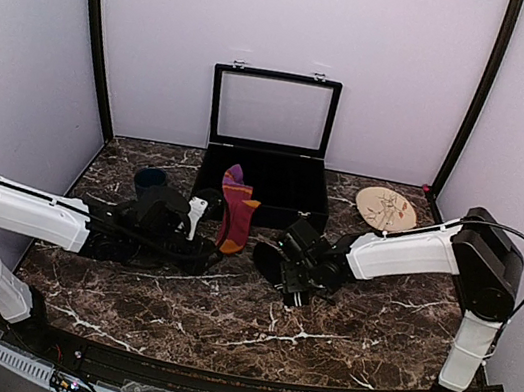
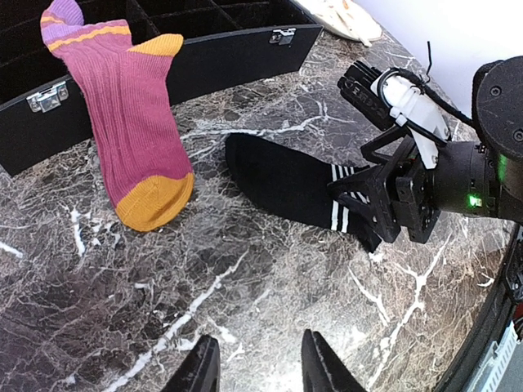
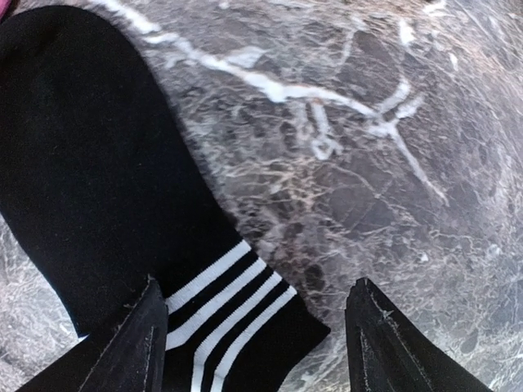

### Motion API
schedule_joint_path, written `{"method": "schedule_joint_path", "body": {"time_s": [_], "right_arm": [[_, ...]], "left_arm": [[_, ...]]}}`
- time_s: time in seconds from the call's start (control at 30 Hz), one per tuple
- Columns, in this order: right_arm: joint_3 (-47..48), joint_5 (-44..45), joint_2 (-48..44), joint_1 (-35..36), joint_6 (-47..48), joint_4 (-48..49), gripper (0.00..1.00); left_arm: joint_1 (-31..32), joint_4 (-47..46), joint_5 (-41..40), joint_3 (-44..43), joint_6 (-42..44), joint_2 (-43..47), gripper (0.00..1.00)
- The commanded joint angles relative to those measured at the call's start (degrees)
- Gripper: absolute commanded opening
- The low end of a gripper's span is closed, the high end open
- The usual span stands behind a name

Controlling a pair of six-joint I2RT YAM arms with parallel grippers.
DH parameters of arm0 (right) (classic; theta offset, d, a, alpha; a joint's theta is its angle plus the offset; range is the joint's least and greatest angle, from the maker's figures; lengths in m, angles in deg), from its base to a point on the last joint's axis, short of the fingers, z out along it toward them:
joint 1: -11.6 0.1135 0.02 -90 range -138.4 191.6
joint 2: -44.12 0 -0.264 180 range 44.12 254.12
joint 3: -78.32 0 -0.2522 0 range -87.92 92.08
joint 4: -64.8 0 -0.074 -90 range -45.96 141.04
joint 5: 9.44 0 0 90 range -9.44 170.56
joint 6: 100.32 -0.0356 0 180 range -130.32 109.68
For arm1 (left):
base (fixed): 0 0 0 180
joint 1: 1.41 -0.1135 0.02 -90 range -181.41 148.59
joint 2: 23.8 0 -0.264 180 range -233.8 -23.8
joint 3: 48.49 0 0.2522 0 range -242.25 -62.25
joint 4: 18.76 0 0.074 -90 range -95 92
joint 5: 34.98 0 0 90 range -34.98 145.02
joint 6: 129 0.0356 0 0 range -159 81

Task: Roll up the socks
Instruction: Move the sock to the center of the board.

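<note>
Right beneath my right pincer (image 3: 255,314), the black sock (image 3: 106,163) lies flat on the marble desk (image 3: 392,122), and its white-striped cuff sits partly between the two fingers (image 3: 135,343). The jaws are apart, the left finger over that cuff and the right one over bare marble beside it, not clamped on it. I cannot tell whether the tips touch the fabric.

Over to my left pincer (image 2: 257,359): jaws apart, hanging over bare marble. Ahead of it and to its left, the maroon sock (image 2: 131,122) drapes down the front wall of the open black box (image 2: 229,61). Its purple cuff is up over the rim and its orange toe is on the desk. Straight ahead of the left pincer, the black sock's toe end lies just beside that orange toe, with a gap between them.
</note>
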Motion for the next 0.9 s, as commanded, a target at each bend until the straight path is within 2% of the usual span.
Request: {"method": "schedule_joint_path", "body": {"time_s": [0.0, 0.37, 0.87], "right_arm": [[-1.57, 3.4, -0.5, -0.39, -1.9, -3.23, 0.7], [-6.13, 4.79, -7.29, -0.23, -5.41, -2.75, 0.71], [-9.53, 5.69, -8.26, -0.14, -11.11, -8.58, 0.73]], "left_arm": [[0.91, -1.38, -0.15, 0.86, -0.71, 0.64, 0.36], [1.58, -2.51, 0.07, 1.0, -0.14, -0.48, 0.36], [2.3, -3.17, -0.35, 0.8, 0.47, -0.89, 0.36]]}}
